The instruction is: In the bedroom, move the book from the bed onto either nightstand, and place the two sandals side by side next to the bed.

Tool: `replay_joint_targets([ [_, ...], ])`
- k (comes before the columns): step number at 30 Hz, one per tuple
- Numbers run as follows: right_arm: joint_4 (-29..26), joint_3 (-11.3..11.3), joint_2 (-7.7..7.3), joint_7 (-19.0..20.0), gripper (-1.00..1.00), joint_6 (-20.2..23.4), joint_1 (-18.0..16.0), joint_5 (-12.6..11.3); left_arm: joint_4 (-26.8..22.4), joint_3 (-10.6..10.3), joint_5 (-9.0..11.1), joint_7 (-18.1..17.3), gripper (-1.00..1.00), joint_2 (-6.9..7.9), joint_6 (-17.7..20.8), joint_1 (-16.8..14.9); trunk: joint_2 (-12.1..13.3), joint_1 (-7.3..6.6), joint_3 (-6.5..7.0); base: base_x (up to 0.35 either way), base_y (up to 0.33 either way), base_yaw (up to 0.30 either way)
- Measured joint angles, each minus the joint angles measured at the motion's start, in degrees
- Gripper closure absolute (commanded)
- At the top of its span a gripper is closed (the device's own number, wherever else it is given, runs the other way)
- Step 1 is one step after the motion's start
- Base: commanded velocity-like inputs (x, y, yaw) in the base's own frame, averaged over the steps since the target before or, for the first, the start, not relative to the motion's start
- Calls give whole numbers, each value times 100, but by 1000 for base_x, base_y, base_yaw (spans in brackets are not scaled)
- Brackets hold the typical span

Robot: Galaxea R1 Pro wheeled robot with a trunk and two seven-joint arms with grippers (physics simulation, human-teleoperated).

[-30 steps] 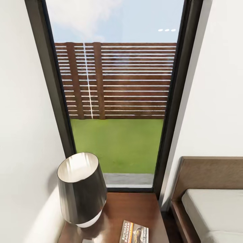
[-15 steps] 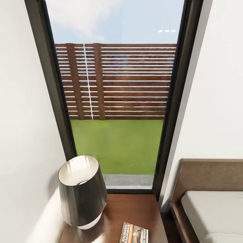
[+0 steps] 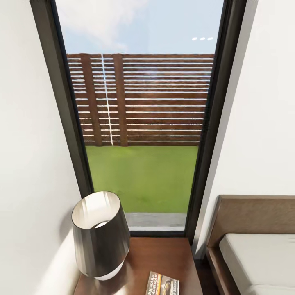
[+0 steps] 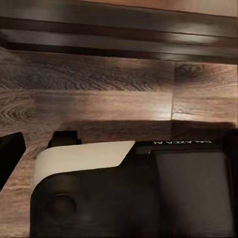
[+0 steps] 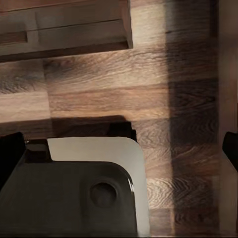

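While pincer fingers are hardly seen, the book (image 3: 163,284) lies on the nightstand (image 3: 164,254).

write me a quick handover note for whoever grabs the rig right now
Hands: both wrist views look down at the wood-plank floor over the robot's own base; whether either hand is open or shut cannot be told, and nothing is seen held.
Book: flat on the nightstand, beside the lamp, at the window. That step looks done.
Bed: just to the right of the nightstand.
Left: find the two sandals and set them side by side next to the bed.
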Motion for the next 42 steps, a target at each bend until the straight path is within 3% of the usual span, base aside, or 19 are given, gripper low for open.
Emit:
replay_joint_targets([
  [6, 0, -3, 65, -103, -100, 45, 0, 208, -10, 17, 15, 110, -100, -5, -6, 62, 2, -1, 1, 0, 0, 0],
  [33, 0, -12, 63, -132, -100, 59, 3, 221, -26, 25, -19, 126, -100, 26, -1, 68, 2, -1, 1, 0, 0, 0],
  [42, 0, -14, 258, -124, -100, 59, -1, 211, -26, 18, -20, 126, -100, 30, -1, 68, 2, -1, 1, 0, 0, 0],
])
